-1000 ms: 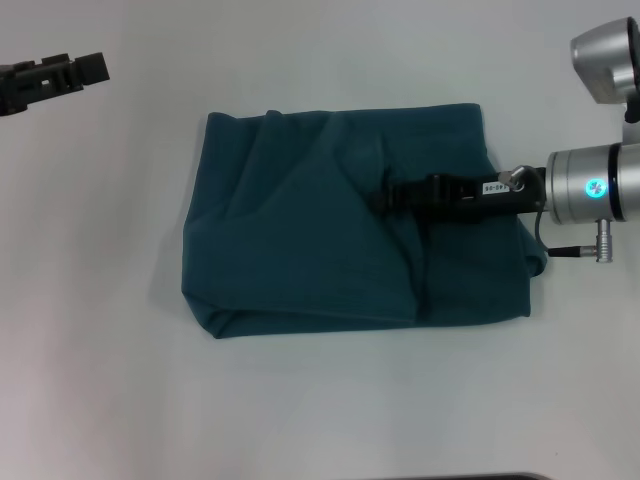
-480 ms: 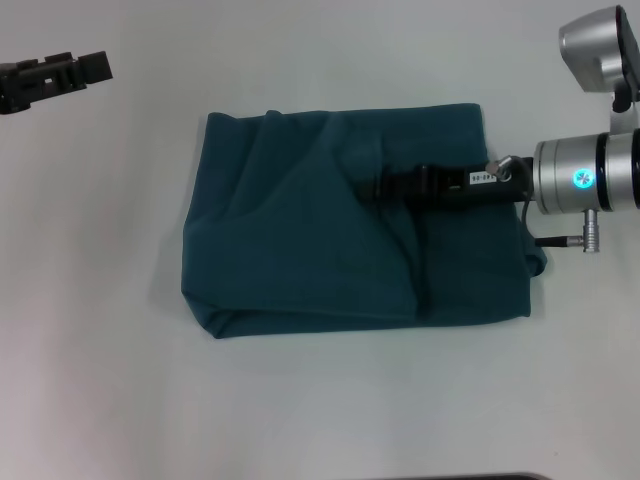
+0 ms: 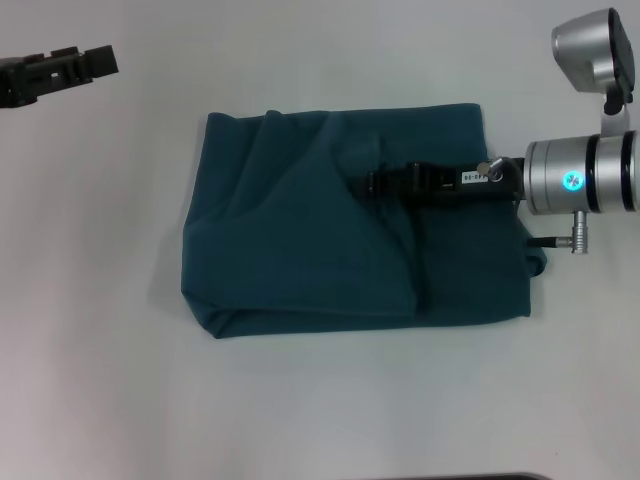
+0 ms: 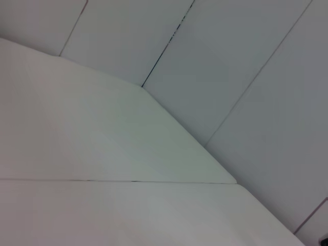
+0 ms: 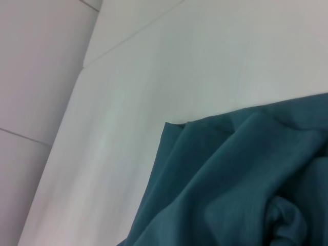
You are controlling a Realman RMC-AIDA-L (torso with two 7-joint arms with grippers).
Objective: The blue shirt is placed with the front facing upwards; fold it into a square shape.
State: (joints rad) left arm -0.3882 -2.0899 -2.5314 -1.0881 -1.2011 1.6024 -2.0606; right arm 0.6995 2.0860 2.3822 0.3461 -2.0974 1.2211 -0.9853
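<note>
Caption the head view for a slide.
Right gripper reaches over the folded dark teal-blue cotton shirt; left gripper parked far left.

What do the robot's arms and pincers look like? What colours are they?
The right arm is shiny silver with black rings and a glowing turquoise light. A thin black cable with a silver plug hangs from it. Its right pincer is long, black, with a small white label. The left pincer is black and blocky.

Bare table [image 3: 330, 410] rings the blue shirt [image 3: 300, 260]; only the right claw [image 3: 372, 184] overhangs it.
</note>
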